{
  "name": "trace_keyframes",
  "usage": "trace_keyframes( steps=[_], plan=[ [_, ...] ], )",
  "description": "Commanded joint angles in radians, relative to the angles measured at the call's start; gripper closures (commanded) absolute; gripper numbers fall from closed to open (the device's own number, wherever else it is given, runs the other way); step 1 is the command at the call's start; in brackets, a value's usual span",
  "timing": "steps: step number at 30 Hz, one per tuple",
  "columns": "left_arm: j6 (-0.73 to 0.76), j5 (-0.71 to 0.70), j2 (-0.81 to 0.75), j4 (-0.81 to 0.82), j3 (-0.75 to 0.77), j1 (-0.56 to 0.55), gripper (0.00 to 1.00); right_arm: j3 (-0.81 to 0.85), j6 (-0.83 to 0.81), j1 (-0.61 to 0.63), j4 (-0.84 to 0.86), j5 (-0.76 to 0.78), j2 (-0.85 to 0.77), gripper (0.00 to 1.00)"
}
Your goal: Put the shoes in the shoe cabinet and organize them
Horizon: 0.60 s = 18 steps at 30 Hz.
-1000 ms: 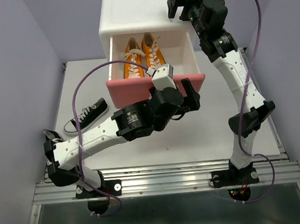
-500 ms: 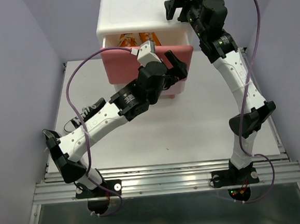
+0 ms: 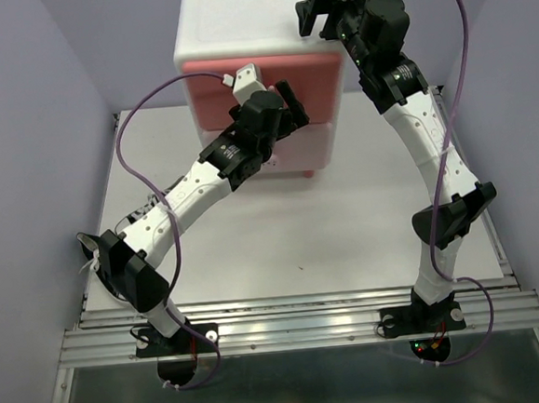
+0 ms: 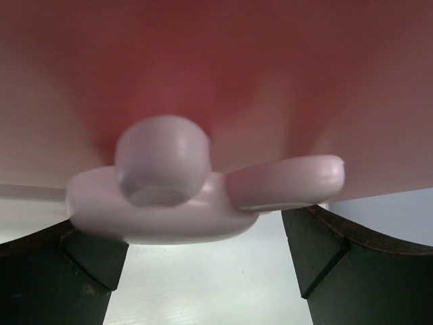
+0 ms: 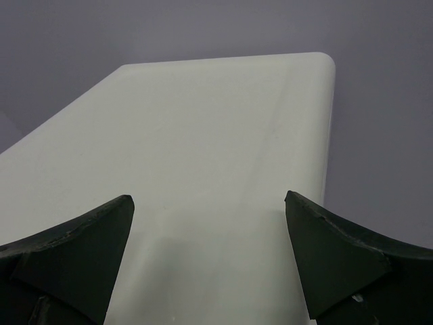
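Note:
The shoe cabinet (image 3: 237,31) stands at the table's far edge with its darker pink upper drawer front (image 3: 325,76) shut. The orange shoes are hidden. My left gripper (image 3: 284,110) is open and pressed close to that front. In the left wrist view its fingers (image 4: 67,271) stand either side below the bunny knob (image 4: 169,189), not clamping it. The pale pink lower drawer (image 3: 317,146) is shut. My right gripper (image 3: 315,13) is open and empty, hovering over the cabinet's white top (image 5: 203,149). A black sneaker (image 3: 142,210) lies at the left, mostly hidden under my left arm.
The white table (image 3: 346,223) runs from the cabinet to the metal rail (image 3: 297,316) at the near edge. My left arm stretches diagonally across the table's left half. Purple walls close in on both sides.
My left gripper has pushed the upper drawer from wide open to shut, and the orange shoes have gone out of sight inside. The right arm has not moved.

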Motion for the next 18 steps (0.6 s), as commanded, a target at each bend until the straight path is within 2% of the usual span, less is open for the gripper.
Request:
trace_keyframes(
  steps=[1,10,14,18],
  plan=[
    [0.057,-0.022,0.013,0.106,0.067,0.065,0.01,-0.084,0.036,0.027,-0.333,-0.054,0.095,0.02],
    [0.030,0.002,0.144,0.054,0.259,0.080,0.01,-0.083,0.021,0.027,-0.334,-0.059,0.098,0.02],
    [-0.066,-0.026,0.220,-0.128,0.415,0.088,0.01,-0.087,0.021,0.027,-0.343,-0.056,0.098,0.02],
    [-0.182,-0.026,0.227,-0.227,0.460,0.089,0.01,-0.101,0.025,0.027,-0.354,-0.049,0.095,0.02]
  ],
)
